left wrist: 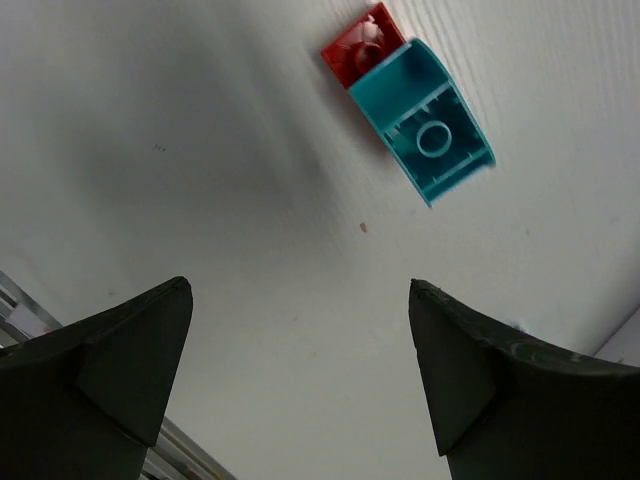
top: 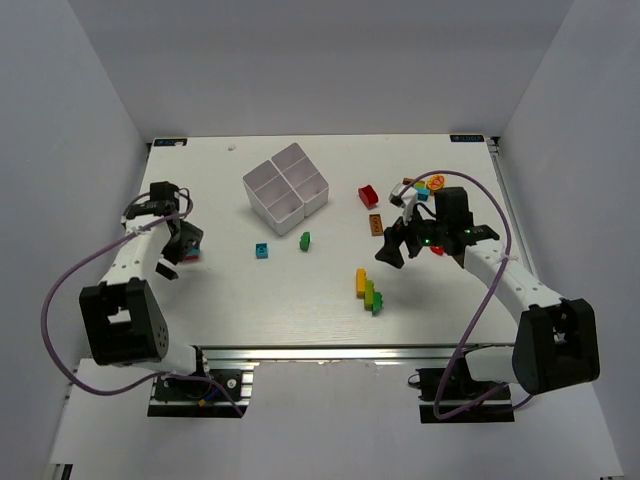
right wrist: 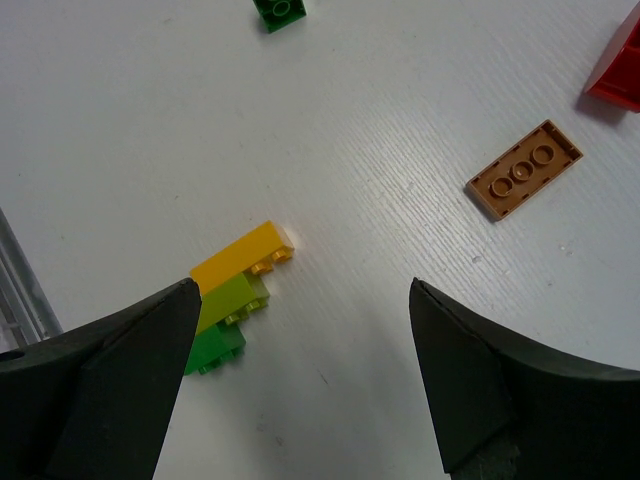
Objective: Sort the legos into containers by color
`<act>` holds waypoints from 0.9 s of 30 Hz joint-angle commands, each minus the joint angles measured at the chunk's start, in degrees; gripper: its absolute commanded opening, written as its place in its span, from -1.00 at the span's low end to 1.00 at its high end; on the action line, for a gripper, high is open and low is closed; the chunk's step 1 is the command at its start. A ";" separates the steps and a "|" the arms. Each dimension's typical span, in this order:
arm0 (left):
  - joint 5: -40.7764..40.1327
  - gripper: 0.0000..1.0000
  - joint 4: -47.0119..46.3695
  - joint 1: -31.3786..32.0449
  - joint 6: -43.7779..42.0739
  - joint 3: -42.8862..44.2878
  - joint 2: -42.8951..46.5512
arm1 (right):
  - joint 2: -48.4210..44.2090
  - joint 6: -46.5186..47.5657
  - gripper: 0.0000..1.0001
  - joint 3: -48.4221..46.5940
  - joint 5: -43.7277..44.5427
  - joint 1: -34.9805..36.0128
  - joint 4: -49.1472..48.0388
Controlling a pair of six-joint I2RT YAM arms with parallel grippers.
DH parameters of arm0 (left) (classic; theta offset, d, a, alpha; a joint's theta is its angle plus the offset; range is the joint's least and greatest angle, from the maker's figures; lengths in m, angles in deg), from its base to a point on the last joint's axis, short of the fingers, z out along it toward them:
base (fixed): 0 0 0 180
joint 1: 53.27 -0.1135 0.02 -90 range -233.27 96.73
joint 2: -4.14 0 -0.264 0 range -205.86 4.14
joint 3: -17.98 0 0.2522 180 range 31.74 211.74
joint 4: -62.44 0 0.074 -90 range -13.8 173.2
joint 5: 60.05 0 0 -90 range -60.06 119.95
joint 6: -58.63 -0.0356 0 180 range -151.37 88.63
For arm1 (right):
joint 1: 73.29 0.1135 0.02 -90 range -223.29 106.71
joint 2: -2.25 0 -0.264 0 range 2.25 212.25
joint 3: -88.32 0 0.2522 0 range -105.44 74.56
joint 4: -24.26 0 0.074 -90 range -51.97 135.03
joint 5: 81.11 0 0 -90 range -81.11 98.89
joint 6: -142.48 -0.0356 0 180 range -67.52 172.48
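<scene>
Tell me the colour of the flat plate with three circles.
Orange-brown; the plate shows best in the right wrist view.

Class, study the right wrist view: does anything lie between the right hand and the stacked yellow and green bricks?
Nothing visible does. The open right hand hovers above the table, and the yellow and green stack lies right beside it.

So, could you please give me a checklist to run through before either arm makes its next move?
1. Left claw open and empty: ok.
2. Right claw open and empty: ok.
3. White tray with all six compartments free: ok.
4. Teal brick apart from red brick: not ok, they touch.
5. Yellow-green stack split by colour: not ok, its bricks are joined.
</scene>
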 commanded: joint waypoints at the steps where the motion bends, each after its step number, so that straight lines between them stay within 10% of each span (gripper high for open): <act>1: 2.22 0.96 3.24 -1.86 12.78 5.64 -4.97 | 0.88 0.48 0.79 -2.71 -1.30 0.22 -2.44; 27: 7.50 0.52 -0.36 -6.35 16.23 13.30 -20.36 | 2.20 1.18 0.79 -2.36 0.72 0.14 -0.60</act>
